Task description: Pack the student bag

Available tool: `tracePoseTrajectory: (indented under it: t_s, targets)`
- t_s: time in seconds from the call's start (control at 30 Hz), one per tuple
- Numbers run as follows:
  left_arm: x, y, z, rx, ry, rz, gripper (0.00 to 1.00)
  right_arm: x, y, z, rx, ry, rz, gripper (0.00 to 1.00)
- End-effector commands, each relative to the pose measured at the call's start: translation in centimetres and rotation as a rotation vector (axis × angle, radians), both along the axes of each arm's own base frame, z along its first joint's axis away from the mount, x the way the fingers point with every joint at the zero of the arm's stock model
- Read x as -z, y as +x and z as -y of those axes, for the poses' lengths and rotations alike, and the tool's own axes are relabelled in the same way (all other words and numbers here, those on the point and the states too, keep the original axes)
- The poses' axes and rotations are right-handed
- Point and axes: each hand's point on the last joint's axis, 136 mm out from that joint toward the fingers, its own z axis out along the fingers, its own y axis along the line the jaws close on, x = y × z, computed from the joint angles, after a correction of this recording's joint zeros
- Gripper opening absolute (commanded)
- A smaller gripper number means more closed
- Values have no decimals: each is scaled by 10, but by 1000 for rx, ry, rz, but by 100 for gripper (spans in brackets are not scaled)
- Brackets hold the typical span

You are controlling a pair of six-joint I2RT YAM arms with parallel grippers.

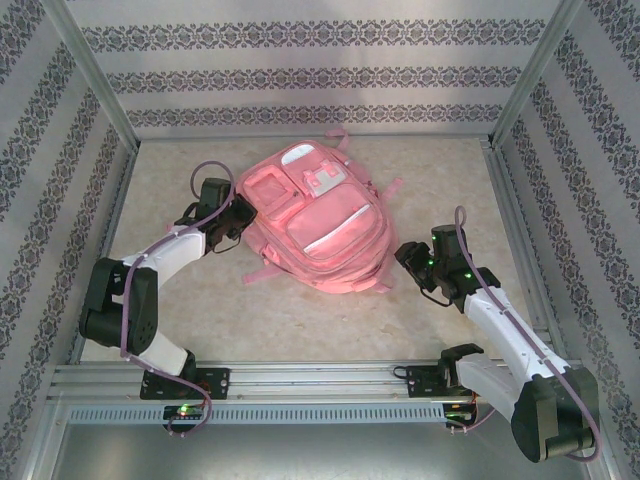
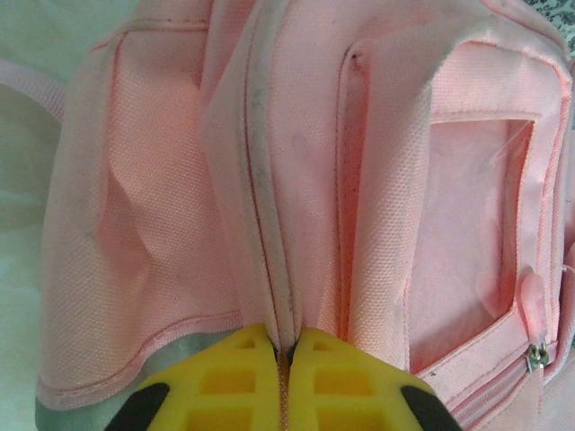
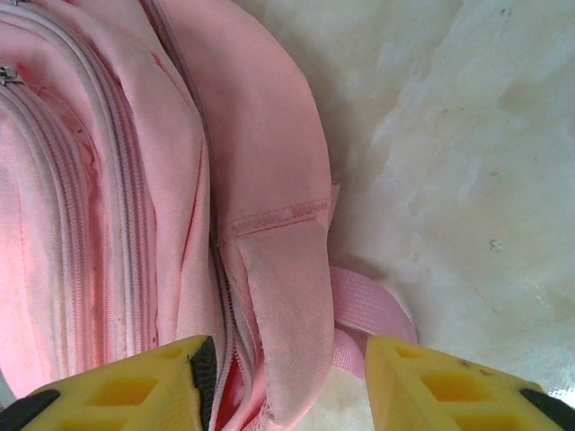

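Note:
The student bag (image 1: 315, 215), a large pink backpack, lies flat on the table with its front pockets facing up. My left gripper (image 1: 243, 212) is at the bag's left side. In the left wrist view its yellow fingers (image 2: 247, 377) are pinched together on a raised seam of the bag (image 2: 404, 135), and the left gripper (image 2: 287, 352) is shut on that fold. My right gripper (image 1: 405, 255) is at the bag's lower right corner. There the right gripper (image 3: 287, 350) stands open, straddling a loose fabric flap (image 3: 283, 305) and a pink strap (image 3: 368, 305) of the bag (image 3: 260, 135).
The pale marbled table (image 1: 330, 320) is ringed by patterned walls and metal rails (image 1: 320, 378). Bare tabletop (image 3: 449, 135) lies to the right of the bag. A silver zipper pull (image 2: 537, 355) hangs at the edge of a front pocket.

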Motion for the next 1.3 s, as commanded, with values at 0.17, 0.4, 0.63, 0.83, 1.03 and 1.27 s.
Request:
tracePoseTrajectory:
  t_s: [0.17, 0.4, 0.63, 0.83, 1.03, 1.27]
  targets:
    - [3, -27, -20, -115, -40, -12, 0, -32, 15, -22, -178, -67, 103, 51]
    - [0, -51, -11, -183, -182, -47, 0, -85, 13, -96, -570, -196, 334, 50]
    - [-20, -60, 1, -217, -274, -34, 0, -77, -41, -181, -994, -279, 486, 50]
    - [-45, -64, 8, -232, -298, 0, 0, -31, -67, -205, -1128, -254, 410, 49]
    - [-50, -81, 10, -228, -288, -16, 0, 7, -43, -182, -1064, -443, 355, 46]
    - [-28, -104, 32, -199, -289, -77, 0, 15, 25, -124, -812, -618, 310, 43]
